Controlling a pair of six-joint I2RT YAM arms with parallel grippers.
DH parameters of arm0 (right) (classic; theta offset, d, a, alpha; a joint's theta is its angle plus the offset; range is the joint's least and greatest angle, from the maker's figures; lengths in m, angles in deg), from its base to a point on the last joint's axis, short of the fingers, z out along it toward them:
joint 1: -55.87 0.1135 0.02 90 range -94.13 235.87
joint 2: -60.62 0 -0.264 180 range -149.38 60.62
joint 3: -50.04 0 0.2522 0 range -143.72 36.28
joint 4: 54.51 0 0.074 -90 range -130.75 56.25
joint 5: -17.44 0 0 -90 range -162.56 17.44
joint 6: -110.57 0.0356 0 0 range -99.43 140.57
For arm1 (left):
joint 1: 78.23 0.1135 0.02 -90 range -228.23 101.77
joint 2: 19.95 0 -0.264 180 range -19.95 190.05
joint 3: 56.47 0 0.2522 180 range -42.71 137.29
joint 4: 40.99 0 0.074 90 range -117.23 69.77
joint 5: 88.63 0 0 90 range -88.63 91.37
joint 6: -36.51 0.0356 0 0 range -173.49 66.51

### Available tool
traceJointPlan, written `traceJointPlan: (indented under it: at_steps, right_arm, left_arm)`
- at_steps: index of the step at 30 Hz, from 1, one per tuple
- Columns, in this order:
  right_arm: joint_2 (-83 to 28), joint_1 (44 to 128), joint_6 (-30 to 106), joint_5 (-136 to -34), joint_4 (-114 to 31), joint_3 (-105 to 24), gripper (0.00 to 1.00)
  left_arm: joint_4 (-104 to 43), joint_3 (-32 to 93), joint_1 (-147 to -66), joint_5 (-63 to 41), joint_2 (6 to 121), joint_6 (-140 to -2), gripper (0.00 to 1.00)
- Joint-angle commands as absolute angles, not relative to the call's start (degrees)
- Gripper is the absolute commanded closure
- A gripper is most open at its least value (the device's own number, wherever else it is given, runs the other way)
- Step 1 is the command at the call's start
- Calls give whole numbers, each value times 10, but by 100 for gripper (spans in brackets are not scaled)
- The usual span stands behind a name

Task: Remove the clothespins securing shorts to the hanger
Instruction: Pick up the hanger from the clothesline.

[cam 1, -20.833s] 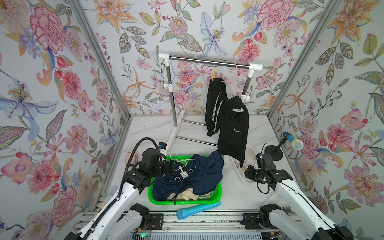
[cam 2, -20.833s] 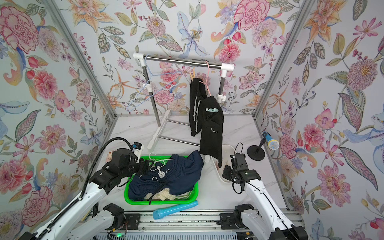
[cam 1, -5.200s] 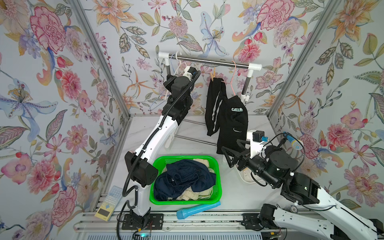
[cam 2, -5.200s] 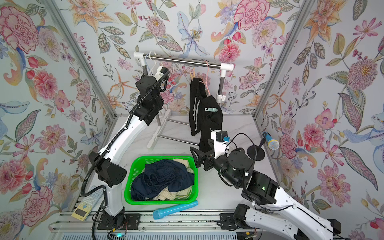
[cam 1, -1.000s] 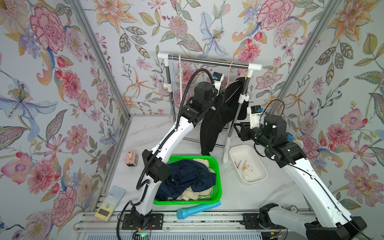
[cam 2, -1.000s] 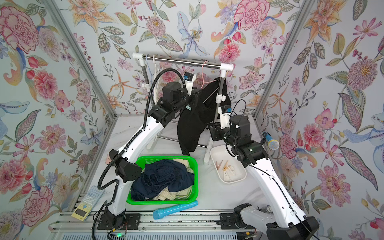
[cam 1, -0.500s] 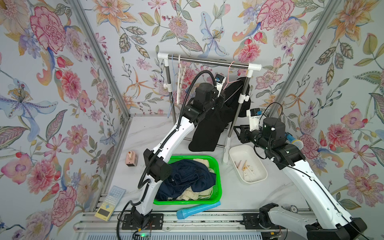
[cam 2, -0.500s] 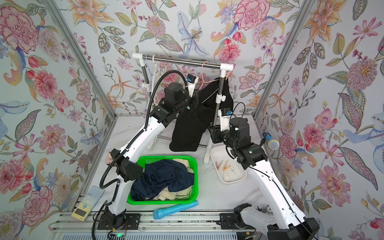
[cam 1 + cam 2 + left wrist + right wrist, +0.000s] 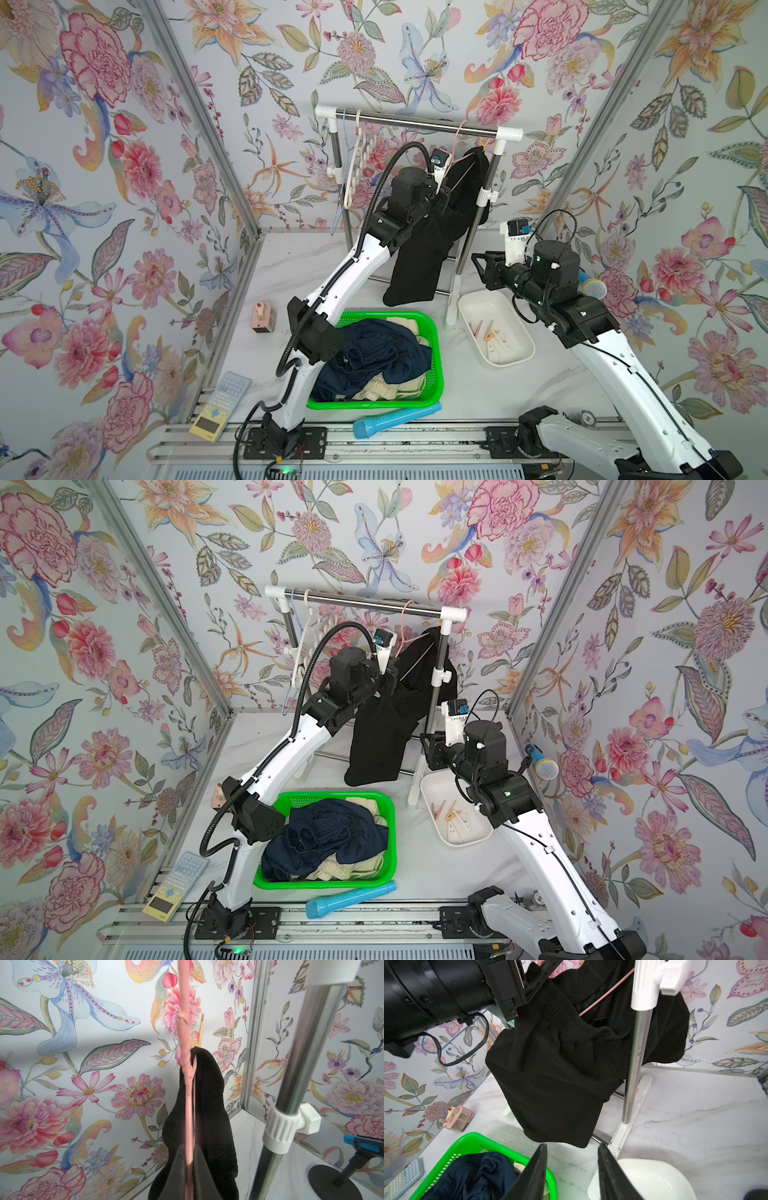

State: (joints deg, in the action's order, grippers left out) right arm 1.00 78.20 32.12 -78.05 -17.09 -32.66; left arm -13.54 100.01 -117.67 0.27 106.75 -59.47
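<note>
Surface: white marble-look tabletop (image 9: 498, 386), seen in both top views.

Directly on it:
- green plastic basket (image 9: 439, 374), near centre
- white oval tray (image 9: 482, 307), just right of the basket
- blue tube (image 9: 397, 419), lying along the near edge in front of the basket
- small pink device (image 9: 263, 318), left side, close to the wall
- garment rack, far centre, with its white foot (image 9: 452, 307) just beside the tray's far end
- mic stand's black round base (image 9: 332, 1180), far right
- keypad unit (image 9: 221, 401), near-left corner, overhanging onto the rail
</note>
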Motion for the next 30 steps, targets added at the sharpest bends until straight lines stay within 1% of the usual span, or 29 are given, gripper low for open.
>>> traceJointPlan:
  at_steps: [1, 6, 17, 23, 30]
  right_arm:
    - [21, 779, 321, -770, -182, -317, 58]
    - [29, 776, 324, -770, -182, -310, 58]
    - [48, 766, 329, -774, -182, -293, 58]
    - [59, 761, 330, -776, -181, -286, 57]
    - [65, 756, 330, -778, -182, -279, 56]
  left_arm:
    - [-222, 991, -1176, 51, 1005, -571, 100]
    - [-227, 984, -1175, 84, 979, -544, 100]
    - [-244, 904, -1175, 104, 918, -510, 100]
    - [-210, 831, -1174, 104, 875, -480, 100]
    - [-235, 682, -1174, 98, 780, -455, 100]
